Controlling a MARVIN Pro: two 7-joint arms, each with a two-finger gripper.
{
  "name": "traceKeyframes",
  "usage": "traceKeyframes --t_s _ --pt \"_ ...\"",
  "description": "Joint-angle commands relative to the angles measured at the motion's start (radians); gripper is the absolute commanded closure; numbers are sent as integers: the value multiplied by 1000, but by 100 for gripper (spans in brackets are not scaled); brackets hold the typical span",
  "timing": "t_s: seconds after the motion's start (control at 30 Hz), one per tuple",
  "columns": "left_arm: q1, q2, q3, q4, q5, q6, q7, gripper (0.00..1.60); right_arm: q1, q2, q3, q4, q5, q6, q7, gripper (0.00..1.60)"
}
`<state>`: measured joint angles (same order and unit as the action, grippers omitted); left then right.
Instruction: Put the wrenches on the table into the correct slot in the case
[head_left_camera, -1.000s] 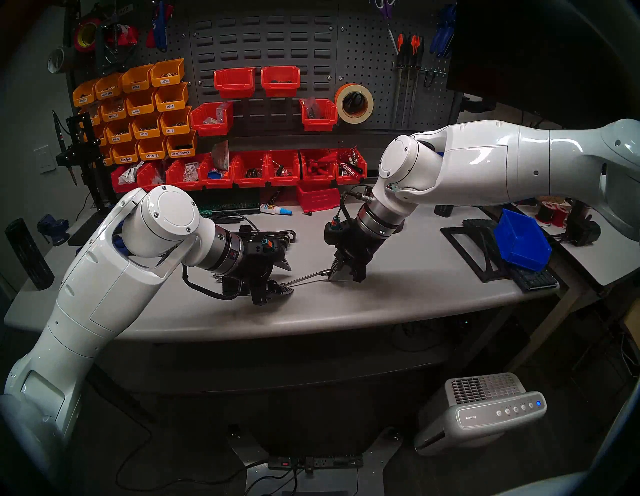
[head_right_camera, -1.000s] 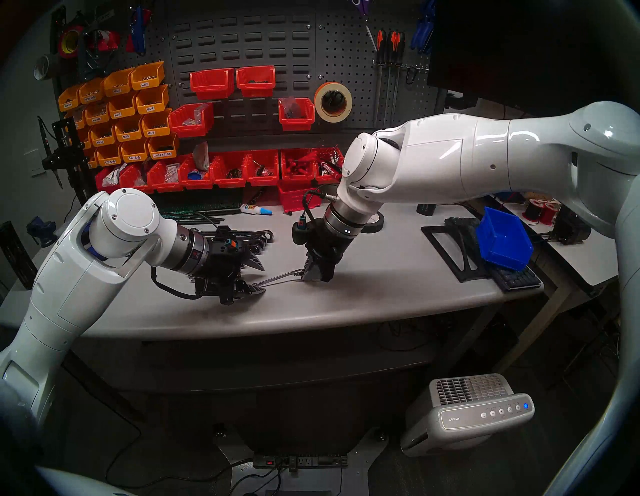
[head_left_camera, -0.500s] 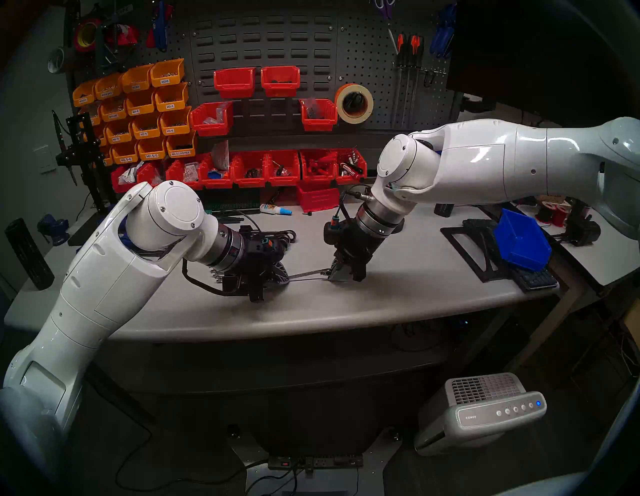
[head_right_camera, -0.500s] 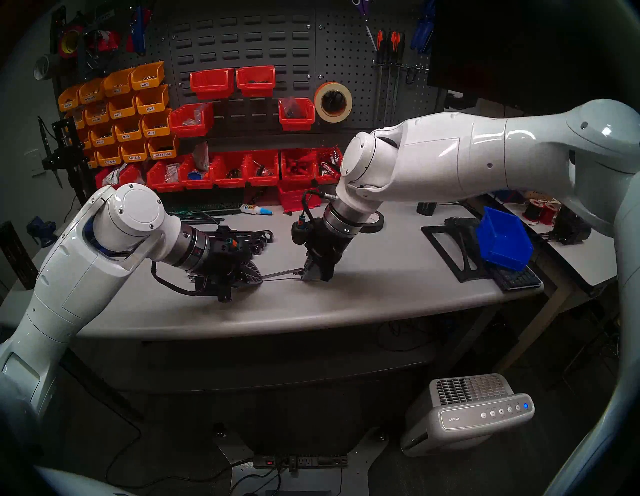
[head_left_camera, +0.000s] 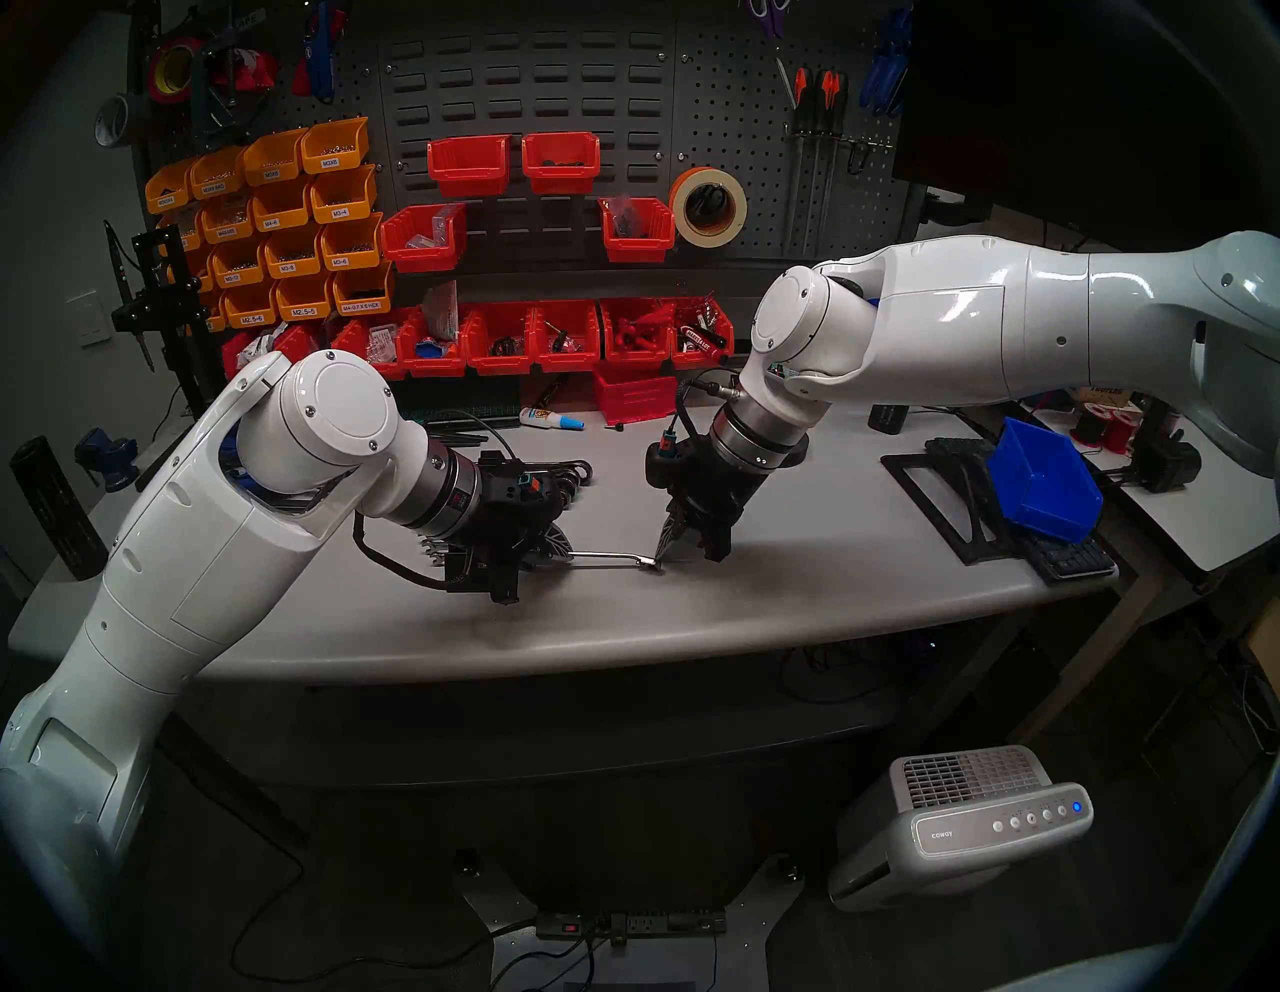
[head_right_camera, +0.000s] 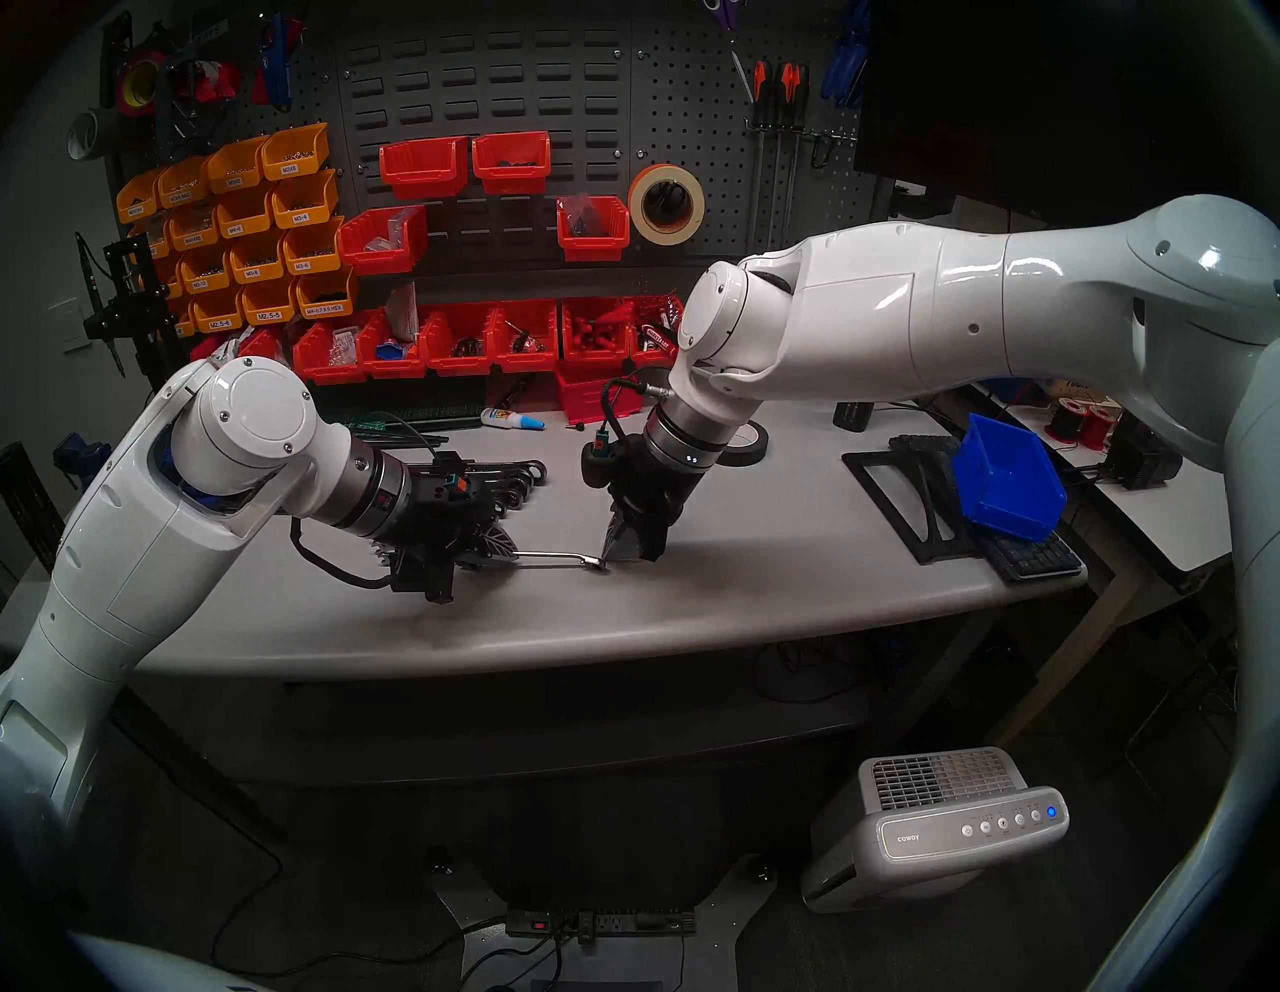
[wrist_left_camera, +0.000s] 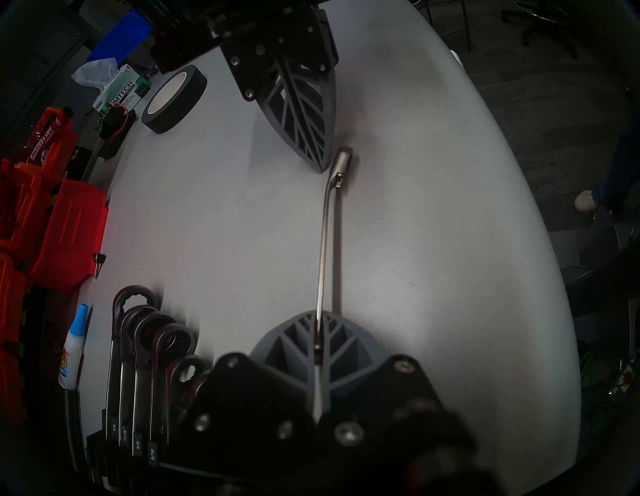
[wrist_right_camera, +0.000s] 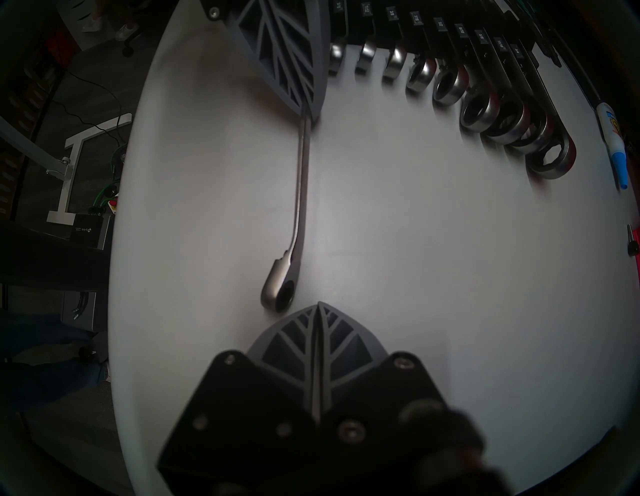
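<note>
A short thin chrome wrench hangs about level, just above the grey table. My left gripper is shut on its left end, as the left wrist view shows. My right gripper is shut and empty, with its tips beside the wrench's ring end. The black case holds a row of chrome wrenches behind my left wrist. It also shows in the right wrist view. I see no long thick wrench loose on the table.
A black tape roll lies behind my right wrist. A glue bottle and red bins stand along the back. A black frame and a blue bin are at the right. The table's curved front edge is close.
My left gripper shut on the wrench's left end. My right gripper stayed still and now stands shut beside the ring end. The wrench swung level.
</note>
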<state>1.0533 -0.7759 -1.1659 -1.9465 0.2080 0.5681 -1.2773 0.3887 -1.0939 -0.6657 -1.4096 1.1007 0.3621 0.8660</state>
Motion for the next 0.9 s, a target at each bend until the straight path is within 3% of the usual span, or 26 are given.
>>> traceKeyframes --t_s 0.0,0.33,0.67,0.7,0.73,0.87 --pt "-48 23 -8 -33 -13 54 -50 160 -23 -11 -2 5 3 -8 0 160" --pt "-70 127 4 -98 -98 113 -35 160 -27 -11 -3 15 3 -19 4 160" --pt "-80 266 6 -150 -229 171 22 160 -35 -25 -8 46 4 -30 20 160" --pt "-65 257 -4 -152 -241 177 66 160 -37 -28 -9 51 5 -31 21 160" --pt "-77 293 8 -157 -252 178 44 160 -40 -31 -9 58 6 -32 23 160" --pt "-60 341 8 -158 -291 183 65 160 -48 -43 -10 80 9 -34 34 160"
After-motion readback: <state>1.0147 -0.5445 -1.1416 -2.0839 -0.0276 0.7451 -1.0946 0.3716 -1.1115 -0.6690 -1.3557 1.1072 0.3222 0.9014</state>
